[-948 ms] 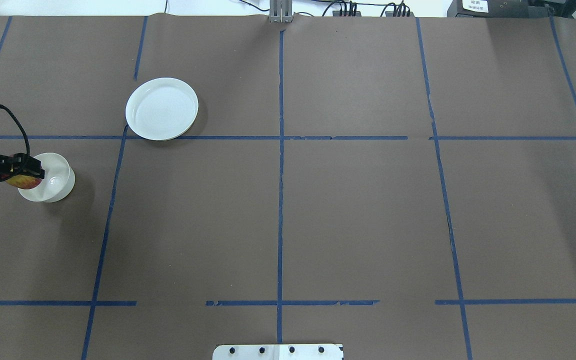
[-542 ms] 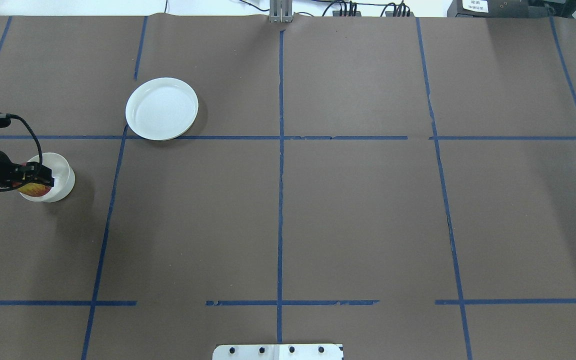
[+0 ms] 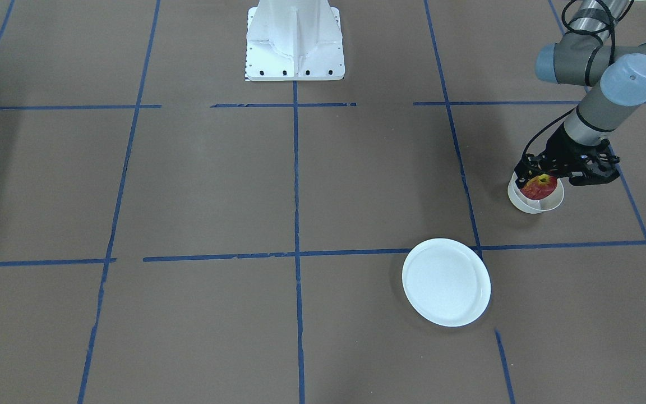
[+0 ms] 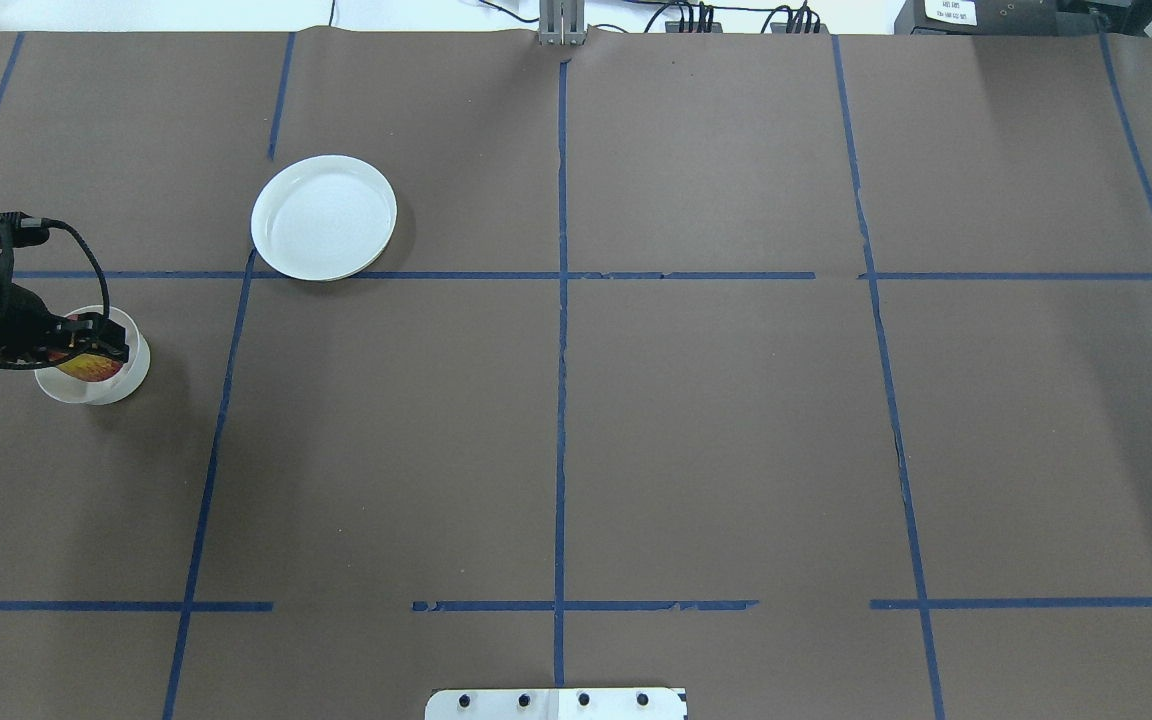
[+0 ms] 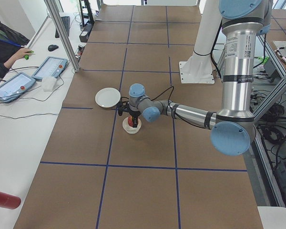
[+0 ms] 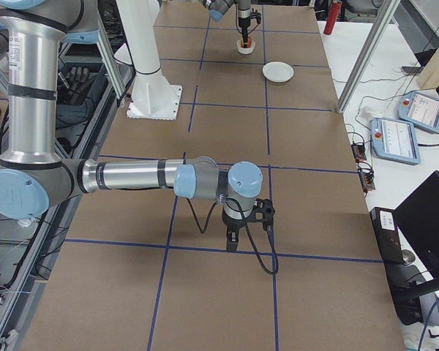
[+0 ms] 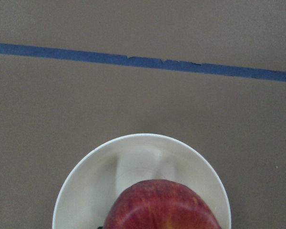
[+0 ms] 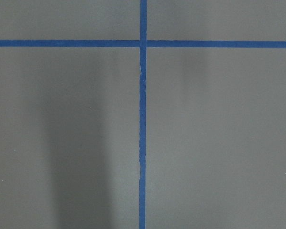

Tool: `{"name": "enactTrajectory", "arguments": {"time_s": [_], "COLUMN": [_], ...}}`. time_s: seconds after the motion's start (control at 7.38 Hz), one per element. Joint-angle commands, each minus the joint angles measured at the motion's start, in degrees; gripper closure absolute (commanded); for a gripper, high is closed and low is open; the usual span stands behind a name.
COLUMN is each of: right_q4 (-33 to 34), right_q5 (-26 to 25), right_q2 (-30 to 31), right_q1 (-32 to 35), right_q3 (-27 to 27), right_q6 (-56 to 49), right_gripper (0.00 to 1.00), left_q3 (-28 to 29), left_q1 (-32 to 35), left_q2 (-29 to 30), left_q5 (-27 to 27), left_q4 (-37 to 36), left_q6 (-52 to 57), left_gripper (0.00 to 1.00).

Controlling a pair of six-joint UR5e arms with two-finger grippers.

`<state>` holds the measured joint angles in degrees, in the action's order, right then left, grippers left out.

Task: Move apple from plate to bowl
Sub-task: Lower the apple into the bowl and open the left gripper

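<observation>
One apple at mouth of bowl

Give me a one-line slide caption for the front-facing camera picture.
The left gripper holds the apple at the mouth of the bowl; the plate sits bare nearby.

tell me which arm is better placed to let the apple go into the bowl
Left. The left end effector holds the apple right over the bowl, so it probably only needs to open. The right end effector hangs far down the table, nowhere near the bowl.
</observation>
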<state>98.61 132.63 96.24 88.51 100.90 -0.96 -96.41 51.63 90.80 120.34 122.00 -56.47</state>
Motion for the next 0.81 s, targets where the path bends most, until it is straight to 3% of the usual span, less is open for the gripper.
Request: {"name": "enactTrajectory", "arguments": {"time_s": [0.0, 0.41, 0.68], "right_q4": [0.0, 0.0, 0.0], "right_q5": [0.0, 0.0, 0.0], "right_q2": [0.0, 0.0, 0.0], "right_q1": [0.0, 0.0, 0.0], "right_q3": [0.0, 0.0, 0.0], "right_q6": [0.0, 0.0, 0.0], "right_gripper": [0.00, 0.00, 0.00], "left_q3": [-0.1, -4.4, -7.6], "left_q1": [0.2, 1.1, 8.4], "left_q2": [-0.4, -1.0, -0.4], "left_q5": [0.2, 1.6, 5.3], "left_q4": [0.1, -1.3, -9.6], "left_q6": [2.9, 5.2, 16.6], "left_gripper": [0.00, 0.00, 0.00]}}
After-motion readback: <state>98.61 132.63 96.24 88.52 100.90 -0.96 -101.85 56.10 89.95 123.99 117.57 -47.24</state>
